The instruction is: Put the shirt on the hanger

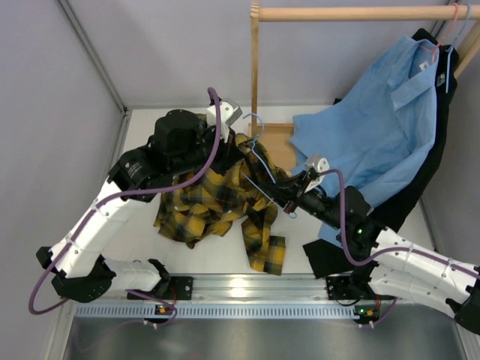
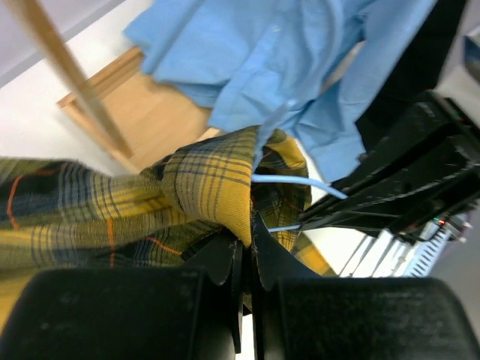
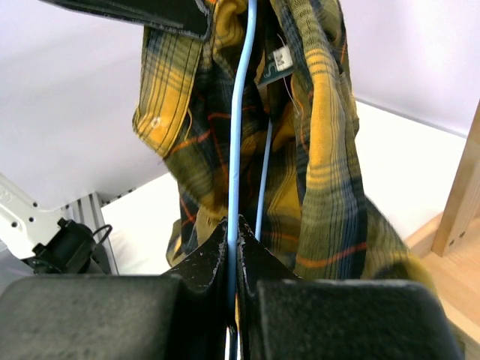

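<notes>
The yellow and black plaid shirt point(image 1: 206, 202) hangs in a bunch above the table's middle. My left gripper point(image 1: 234, 147) is shut on a fold of the shirt point(image 2: 217, 187) near its collar. The pale blue wire hanger point(image 1: 259, 154) runs under the shirt's upper edge, its hook near the wooden post. My right gripper point(image 1: 281, 193) is shut on the hanger's wire point(image 3: 234, 150), which goes up into the shirt point(image 3: 322, 150) in the right wrist view. The hanger's wires point(image 2: 296, 181) also show in the left wrist view beside the shirt's fold.
A wooden rack point(image 1: 255, 67) with a top rail stands at the back on a wooden base point(image 1: 279, 146). A plain light blue shirt point(image 1: 382, 127) on a pink hanger point(image 1: 439, 37) and a black garment point(image 1: 420, 187) hang at the right.
</notes>
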`<action>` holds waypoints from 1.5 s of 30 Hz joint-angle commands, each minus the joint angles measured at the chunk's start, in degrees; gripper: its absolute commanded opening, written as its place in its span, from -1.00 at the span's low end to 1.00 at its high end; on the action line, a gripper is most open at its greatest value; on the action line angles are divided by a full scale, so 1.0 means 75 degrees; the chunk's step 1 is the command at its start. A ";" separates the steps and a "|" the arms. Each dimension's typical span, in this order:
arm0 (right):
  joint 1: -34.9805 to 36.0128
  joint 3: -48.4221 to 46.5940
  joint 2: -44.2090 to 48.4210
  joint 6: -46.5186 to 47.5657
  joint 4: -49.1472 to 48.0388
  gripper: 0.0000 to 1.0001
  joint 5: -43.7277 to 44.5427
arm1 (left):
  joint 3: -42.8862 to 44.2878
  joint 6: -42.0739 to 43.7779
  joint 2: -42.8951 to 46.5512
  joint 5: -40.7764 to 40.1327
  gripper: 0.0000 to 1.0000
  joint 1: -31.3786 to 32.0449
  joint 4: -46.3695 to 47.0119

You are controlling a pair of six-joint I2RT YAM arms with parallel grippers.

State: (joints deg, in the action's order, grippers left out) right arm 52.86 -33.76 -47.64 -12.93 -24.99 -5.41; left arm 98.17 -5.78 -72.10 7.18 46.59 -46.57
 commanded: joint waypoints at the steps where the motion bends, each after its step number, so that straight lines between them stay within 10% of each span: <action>1: -0.0052 0.0083 0.0035 -0.0139 -0.1202 -1.00 0.0300 | 0.0316 0.0173 0.0156 -0.1135 -1.00 0.0011 -0.0096; 5: -0.0052 0.0060 -0.0304 -0.0186 -0.1589 -1.00 0.0182 | 0.0375 0.0547 -0.0078 0.1020 -0.99 0.0092 -0.0096; 9: -0.0052 0.0258 -0.0247 -0.0233 -0.2220 -1.00 0.0229 | 0.0200 0.0993 -0.0068 0.0885 -0.67 0.0549 -0.0108; 14: -0.0075 0.1148 0.0175 -0.0327 -0.3217 -1.00 0.0486 | 0.0246 0.1473 0.0413 0.0462 0.94 0.0562 -0.0084; 27: -0.0239 0.2157 0.0796 -0.0760 -0.3828 -1.00 0.0323 | -0.0843 0.4695 0.1165 0.0401 0.96 0.0480 0.1451; 33: -0.0509 0.2532 0.1499 -0.0738 -0.3173 -1.00 -0.0543 | 0.1075 0.5341 -0.0788 0.3862 0.88 -0.0832 -0.0175; 45: -0.0673 0.2579 0.2765 -0.0081 -0.1473 -1.00 -0.1470 | 0.2216 0.5821 -0.1965 0.4843 0.67 -0.0880 -0.2345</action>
State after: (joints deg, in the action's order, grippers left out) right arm 48.93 -13.13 -28.80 -16.05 -36.10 -14.04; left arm 112.42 35.09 -87.66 38.06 39.99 -59.35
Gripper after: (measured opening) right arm 0.003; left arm 0.863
